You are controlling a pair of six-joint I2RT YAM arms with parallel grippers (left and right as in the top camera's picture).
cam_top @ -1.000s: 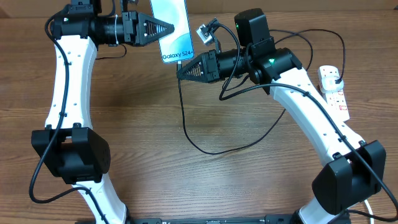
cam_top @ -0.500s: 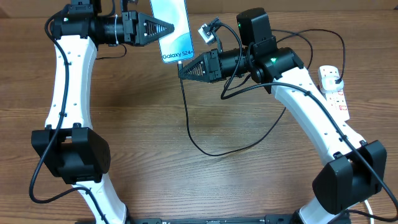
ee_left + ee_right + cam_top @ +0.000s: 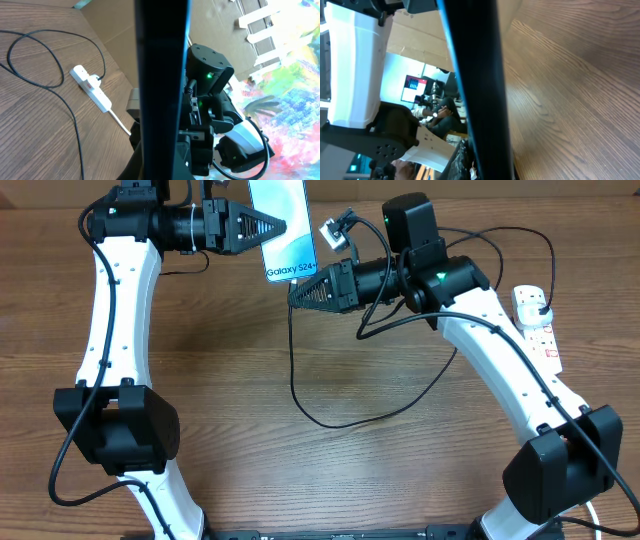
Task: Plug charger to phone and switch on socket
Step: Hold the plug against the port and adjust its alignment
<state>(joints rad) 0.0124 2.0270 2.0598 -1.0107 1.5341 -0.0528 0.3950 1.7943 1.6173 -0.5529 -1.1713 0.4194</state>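
1. Overhead view: the phone (image 3: 290, 240) has shifted a little toward the socket (image 3: 538, 330) over the last second, carried by the left gripper (image 3: 281, 226). The charger (image 3: 345, 424) has redrawn its loop below the phone.
2. The right gripper (image 3: 293, 292) has hardly moved and sits just below the phone's lettered short edge. The phone has therefore been brought closer to the connector end. I judge this to be fine alignment before the plug-in, or the push itself.
3. Whether the connector is already seated cannot be told, as the joint is hidden behind the gripper tip.
4. The left gripper is clamped tight on the phone's long edge, on the side away from the socket. Its wrist view shows the phone edge-on.
5. The right gripper is closed narrow. The cable emerges right at its tip, so it appears to pinch the charger's end.
6. The socket lies well to the side of the phone, beyond the right arm. A plug sits in it, and its switch position is unreadable.
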